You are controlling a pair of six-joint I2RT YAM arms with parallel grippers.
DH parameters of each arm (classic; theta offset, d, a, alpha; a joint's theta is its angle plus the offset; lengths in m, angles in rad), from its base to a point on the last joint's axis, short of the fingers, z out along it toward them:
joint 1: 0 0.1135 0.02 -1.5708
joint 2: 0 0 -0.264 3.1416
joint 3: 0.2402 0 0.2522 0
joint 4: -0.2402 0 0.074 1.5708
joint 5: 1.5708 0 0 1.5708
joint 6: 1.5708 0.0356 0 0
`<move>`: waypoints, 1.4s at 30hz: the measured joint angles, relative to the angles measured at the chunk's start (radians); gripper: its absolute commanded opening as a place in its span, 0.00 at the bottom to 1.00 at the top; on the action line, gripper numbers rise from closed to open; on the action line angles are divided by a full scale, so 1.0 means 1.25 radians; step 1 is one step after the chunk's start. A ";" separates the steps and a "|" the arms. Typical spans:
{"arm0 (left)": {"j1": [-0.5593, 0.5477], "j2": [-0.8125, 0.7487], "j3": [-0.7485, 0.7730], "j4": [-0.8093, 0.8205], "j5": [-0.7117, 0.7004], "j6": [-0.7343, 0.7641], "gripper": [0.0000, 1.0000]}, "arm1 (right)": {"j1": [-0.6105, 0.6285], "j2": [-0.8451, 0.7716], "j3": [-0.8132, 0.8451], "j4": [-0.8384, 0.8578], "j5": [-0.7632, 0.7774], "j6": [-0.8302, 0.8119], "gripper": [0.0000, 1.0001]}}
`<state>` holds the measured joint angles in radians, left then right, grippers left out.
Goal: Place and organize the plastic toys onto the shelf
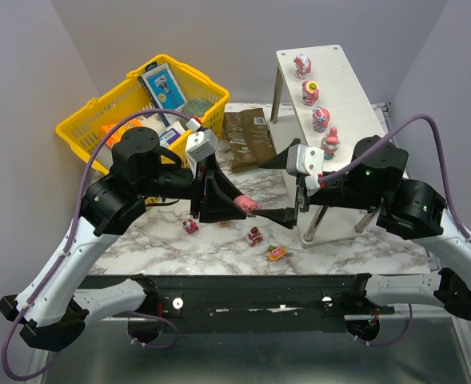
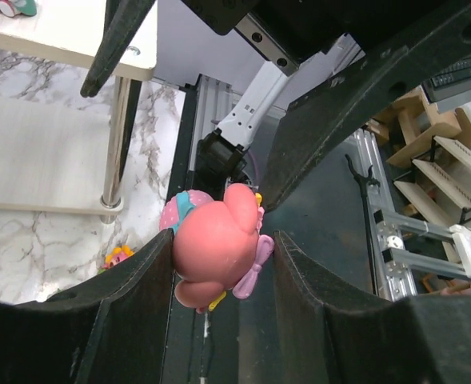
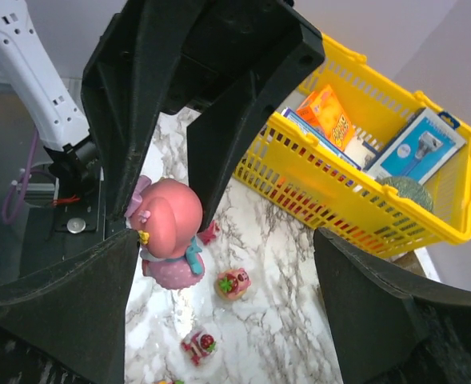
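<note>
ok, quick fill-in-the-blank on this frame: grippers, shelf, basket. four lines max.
1. The left gripper is shut on a ___ toy.
2. The right gripper, facing it, has its jaws ___.
3. The shelf carries ___ toys in a row on its top board.
4. Groceries sit in a ___ basket.
Missing words: pink; open; four; yellow.

You are running a robotics lab cell, not a lived-in room. Two white-and-black robot arms (image 1: 63,260) are bolted to a black metal rail (image 1: 251,286) at the edge of a marble-patterned tabletop (image 1: 219,250). Plain pale-lilac walls (image 1: 235,32) box it in, and silver aluminium frame profiles (image 2: 383,232) stand alongside. A yellow plastic basket of groceries (image 1: 83,128) and a small white two-tier shelf (image 1: 355,96) share the tabletop.
</note>
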<state>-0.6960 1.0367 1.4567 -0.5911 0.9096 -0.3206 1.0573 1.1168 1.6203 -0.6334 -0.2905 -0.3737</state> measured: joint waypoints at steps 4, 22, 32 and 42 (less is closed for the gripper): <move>0.000 -0.010 0.000 0.012 0.009 -0.018 0.00 | 0.037 0.009 0.000 0.009 0.018 -0.024 0.95; 0.000 -0.027 -0.014 0.009 -0.007 0.002 0.00 | 0.071 0.030 -0.003 0.005 0.024 -0.015 0.94; 0.000 -0.031 -0.028 -0.014 -0.115 0.023 0.00 | 0.071 -0.002 -0.024 0.013 0.030 0.034 0.96; 0.000 -0.034 -0.033 0.027 -0.148 -0.014 0.00 | 0.071 0.002 -0.091 0.095 -0.001 0.077 0.95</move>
<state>-0.6960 0.9943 1.4158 -0.5579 0.7250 -0.3386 1.1465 1.1194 1.5070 -0.5152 -0.2916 -0.2771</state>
